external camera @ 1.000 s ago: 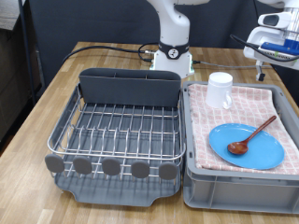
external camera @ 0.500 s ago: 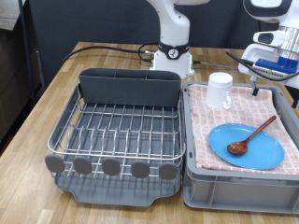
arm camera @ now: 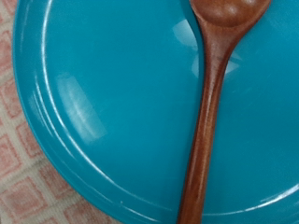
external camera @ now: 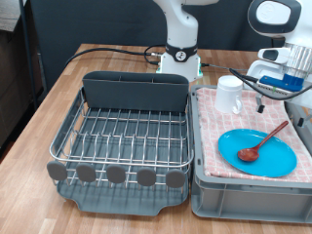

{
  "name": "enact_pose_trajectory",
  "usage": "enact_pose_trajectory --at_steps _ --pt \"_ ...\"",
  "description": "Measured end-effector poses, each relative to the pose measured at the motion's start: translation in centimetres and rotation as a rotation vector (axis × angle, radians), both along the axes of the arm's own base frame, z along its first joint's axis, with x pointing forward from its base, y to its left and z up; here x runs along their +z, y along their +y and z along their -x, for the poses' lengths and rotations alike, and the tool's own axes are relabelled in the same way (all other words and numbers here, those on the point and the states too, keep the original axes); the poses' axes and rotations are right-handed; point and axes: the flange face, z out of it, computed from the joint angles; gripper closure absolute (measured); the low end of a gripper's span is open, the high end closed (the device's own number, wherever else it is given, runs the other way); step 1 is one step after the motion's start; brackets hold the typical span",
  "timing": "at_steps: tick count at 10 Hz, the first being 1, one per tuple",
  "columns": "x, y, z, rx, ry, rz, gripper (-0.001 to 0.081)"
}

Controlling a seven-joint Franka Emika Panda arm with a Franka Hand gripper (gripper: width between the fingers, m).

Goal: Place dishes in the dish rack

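Wrist view is filled by the blue plate (arm camera: 103,103) and wooden spoon (arm camera: 210,103) directly below the gripper (external camera: 283,88); gripper fingers are unseen, so its opening cannot be judged. Plate edges are cropped.

The arm (external camera: 180,29) is seen upright at the exterior view's top; the gripper (external camera: 278,76) is held at its right edge.

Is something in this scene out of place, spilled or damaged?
Nothing stands out. The wooden spoon lies across the blue plate in the grey tub, the white cup stands beside them, and the dish rack holds no dishes. No spill or damage shows.
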Motion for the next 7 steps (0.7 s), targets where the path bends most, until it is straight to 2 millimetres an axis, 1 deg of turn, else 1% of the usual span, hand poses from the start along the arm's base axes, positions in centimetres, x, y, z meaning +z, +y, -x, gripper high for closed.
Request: enact_pose_trajectory --at_steps 4,7 --pt "-2.4 -0.7 -0.5 -0.019 -0.006 -0.022 0.0004" --pt "-3.5 -0.9 -0.8 -0.021 -0.002 -0.022 0.0004"
